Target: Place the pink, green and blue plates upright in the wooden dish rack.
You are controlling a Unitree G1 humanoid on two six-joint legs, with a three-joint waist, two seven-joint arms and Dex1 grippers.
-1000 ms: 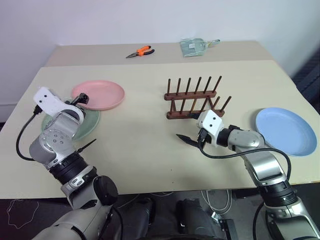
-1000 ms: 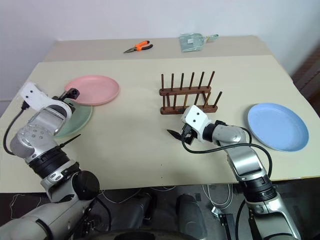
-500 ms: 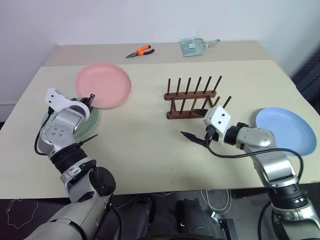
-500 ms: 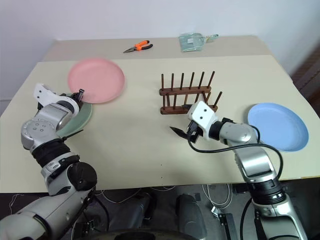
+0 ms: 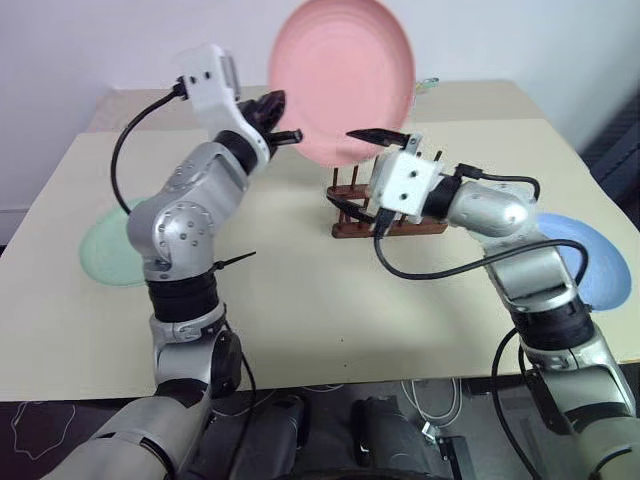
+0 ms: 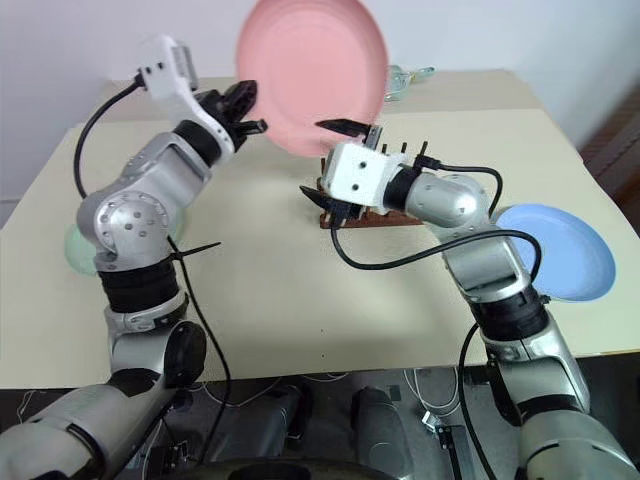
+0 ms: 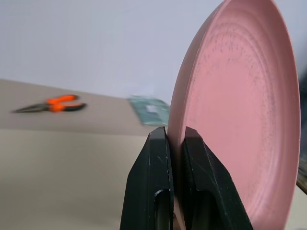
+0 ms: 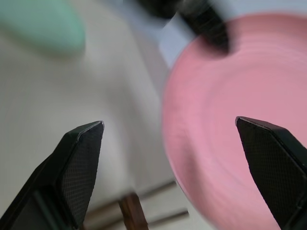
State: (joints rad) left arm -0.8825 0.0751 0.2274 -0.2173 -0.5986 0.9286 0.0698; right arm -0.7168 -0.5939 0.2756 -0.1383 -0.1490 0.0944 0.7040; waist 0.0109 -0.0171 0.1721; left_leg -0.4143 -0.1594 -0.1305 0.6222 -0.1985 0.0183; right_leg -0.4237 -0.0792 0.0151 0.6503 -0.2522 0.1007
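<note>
My left gripper [image 5: 275, 112] is shut on the rim of the pink plate [image 5: 340, 80] and holds it upright, high above the table and over the wooden dish rack [image 6: 385, 216]. In the left wrist view both fingers [image 7: 153, 182] pinch the pink plate [image 7: 240, 120] at its edge. My right gripper [image 5: 360, 170] stands open just in front of the plate's lower edge, one finger above and one below, hiding much of the rack. The green plate [image 5: 105, 250] lies flat at the left, partly behind my left arm. At the right lies the blue plate [image 6: 560, 255], also flat.
Orange-handled pliers [image 7: 55, 104] and a clear packet [image 7: 151, 109] lie on the far table behind the plate. The table's near edge [image 5: 330, 375] runs beneath both arms. A black cable loops from the right wrist over the table.
My left gripper shut on the pink plate's rim, then swung it up and to the right until it stood upright. My right gripper rose, still open, toward the plate.
</note>
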